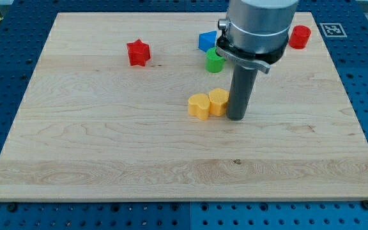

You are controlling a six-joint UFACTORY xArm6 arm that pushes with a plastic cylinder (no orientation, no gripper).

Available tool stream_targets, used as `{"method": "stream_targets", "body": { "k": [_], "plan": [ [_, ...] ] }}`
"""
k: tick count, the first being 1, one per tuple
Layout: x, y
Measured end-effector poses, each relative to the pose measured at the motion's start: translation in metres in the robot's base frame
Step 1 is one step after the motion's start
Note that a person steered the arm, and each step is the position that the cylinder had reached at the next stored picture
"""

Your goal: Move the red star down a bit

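Observation:
The red star [137,52] lies on the wooden board [107,147] at the upper left of the middle. My tip [236,117] stands near the board's centre, far to the right of and below the star. It touches or nearly touches the right side of a yellow block [218,101], which sits against a second yellow heart-shaped block [199,105].
A blue block [206,41] and a green block [214,61] sit at the top centre, partly behind the arm. A red cylinder-like block [299,36] lies at the top right. The arm's grey body [260,25] hides part of the board's top.

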State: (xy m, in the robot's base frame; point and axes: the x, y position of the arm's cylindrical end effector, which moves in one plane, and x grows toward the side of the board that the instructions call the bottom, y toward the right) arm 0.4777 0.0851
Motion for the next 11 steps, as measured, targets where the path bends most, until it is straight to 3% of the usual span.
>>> {"method": "stream_targets", "body": {
  "k": [4,7,9,11],
  "plan": [
    [-0.049,0.043],
    [-0.017,-0.064],
    [-0.01,-0.077],
    [-0.068,-0.105]
  ]
}}
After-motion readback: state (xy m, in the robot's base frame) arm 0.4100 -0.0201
